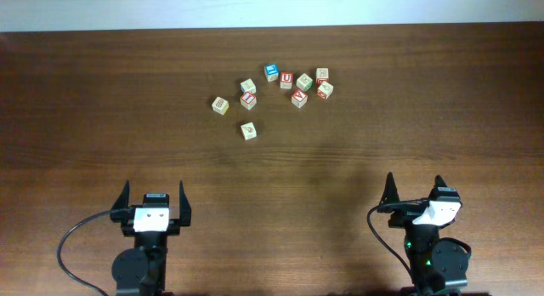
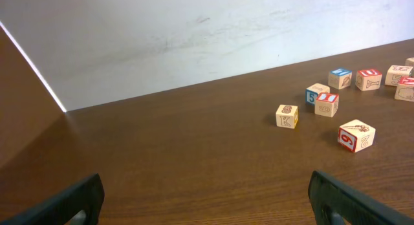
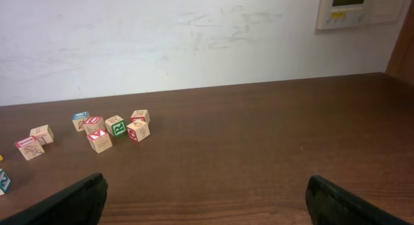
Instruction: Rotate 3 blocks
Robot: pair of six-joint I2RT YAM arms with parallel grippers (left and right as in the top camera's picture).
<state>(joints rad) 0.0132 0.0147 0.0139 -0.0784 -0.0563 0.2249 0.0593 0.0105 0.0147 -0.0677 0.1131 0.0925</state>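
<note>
Left gripper (image 1: 153,194) and right gripper (image 1: 416,190) stand wide, empty; blocks (image 1: 247,99) seem light, hard, somewhat smooth: pinch two opposite flat sides.

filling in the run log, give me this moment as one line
left gripper open, empty | right gripper open, empty | blocks scattered beyond both, untouched

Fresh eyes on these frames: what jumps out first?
A loose cluster of alphabet blocks sits at the far middle of the dark table, with one lone block lying apart, nearest the arms. The left tool and right tool stand open and empty at the near edge, well short of any block.
</note>
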